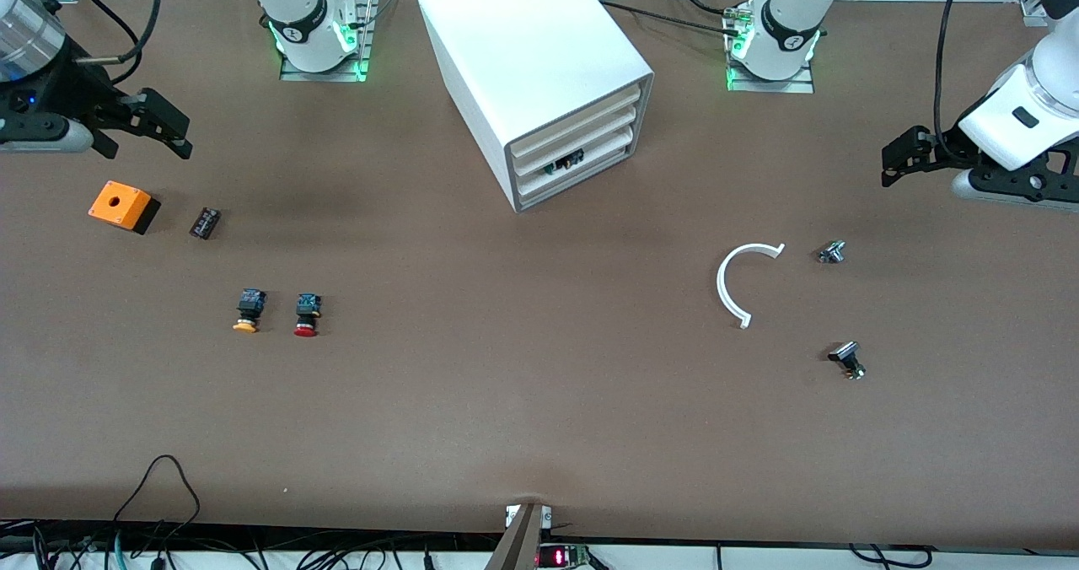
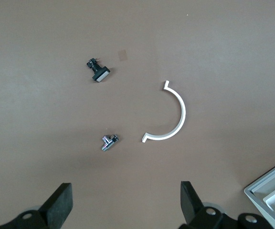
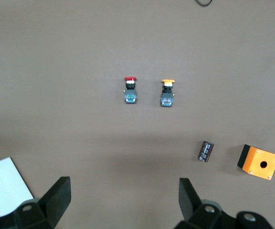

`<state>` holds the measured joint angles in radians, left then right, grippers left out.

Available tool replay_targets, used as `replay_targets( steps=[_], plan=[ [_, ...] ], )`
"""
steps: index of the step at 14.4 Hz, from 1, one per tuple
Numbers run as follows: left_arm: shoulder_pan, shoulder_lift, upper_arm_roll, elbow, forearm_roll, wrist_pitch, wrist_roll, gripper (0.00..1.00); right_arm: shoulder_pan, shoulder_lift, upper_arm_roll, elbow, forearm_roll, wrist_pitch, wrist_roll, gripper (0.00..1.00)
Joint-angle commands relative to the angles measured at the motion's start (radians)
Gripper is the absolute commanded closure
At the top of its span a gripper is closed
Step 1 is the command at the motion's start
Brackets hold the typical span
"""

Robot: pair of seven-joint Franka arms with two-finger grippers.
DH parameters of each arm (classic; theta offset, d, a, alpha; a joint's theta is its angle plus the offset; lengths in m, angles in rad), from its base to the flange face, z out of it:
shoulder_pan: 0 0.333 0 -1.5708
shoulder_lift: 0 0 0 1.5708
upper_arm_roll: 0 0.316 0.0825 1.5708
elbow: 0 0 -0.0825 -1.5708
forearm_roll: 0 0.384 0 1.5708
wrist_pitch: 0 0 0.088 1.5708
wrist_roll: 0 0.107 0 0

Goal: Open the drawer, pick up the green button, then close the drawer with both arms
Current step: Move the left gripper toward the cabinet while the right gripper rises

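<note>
The white cabinet (image 1: 539, 72) stands at the middle of the table near the arms' bases. Its lowest drawer (image 1: 582, 179) is pushed in like the upper ones. A small dark and green item (image 1: 563, 164) shows in the slot just above that drawer's front; I cannot tell whether it is the green-capped button. My left gripper (image 1: 895, 162) hangs open and empty over the left arm's end of the table, and shows open in the left wrist view (image 2: 126, 205). My right gripper (image 1: 169, 130) hangs open and empty over the right arm's end, and shows open in the right wrist view (image 3: 125, 202).
A yellow-capped button (image 1: 247, 310) and a red-capped button (image 1: 307, 314) lie toward the right arm's end, with an orange box (image 1: 123, 206) and a small black part (image 1: 204, 222). A white curved strip (image 1: 737, 283), a metal part (image 1: 832, 252) and a black part (image 1: 847, 359) lie toward the left arm's end.
</note>
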<state>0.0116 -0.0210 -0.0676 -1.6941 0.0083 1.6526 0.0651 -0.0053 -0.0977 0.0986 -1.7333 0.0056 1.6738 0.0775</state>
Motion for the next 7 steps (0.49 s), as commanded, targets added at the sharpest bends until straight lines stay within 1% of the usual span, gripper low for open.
replay_targets(
  steps=[1, 3, 7],
  plan=[
    [-0.002, 0.007, 0.0, 0.028, -0.014, -0.024, -0.002, 0.01, -0.012, 0.045, 0.001, 0.005, 0.028, -0.02, -0.059, 0.01],
    [-0.004, 0.007, -0.001, 0.03, -0.016, -0.024, -0.004, 0.01, -0.012, 0.082, 0.001, 0.003, 0.03, -0.016, -0.047, 0.01],
    [-0.013, 0.013, -0.041, 0.028, -0.039, -0.033, 0.002, 0.01, -0.012, 0.16, 0.001, 0.009, 0.028, 0.018, -0.068, 0.01]
  ],
)
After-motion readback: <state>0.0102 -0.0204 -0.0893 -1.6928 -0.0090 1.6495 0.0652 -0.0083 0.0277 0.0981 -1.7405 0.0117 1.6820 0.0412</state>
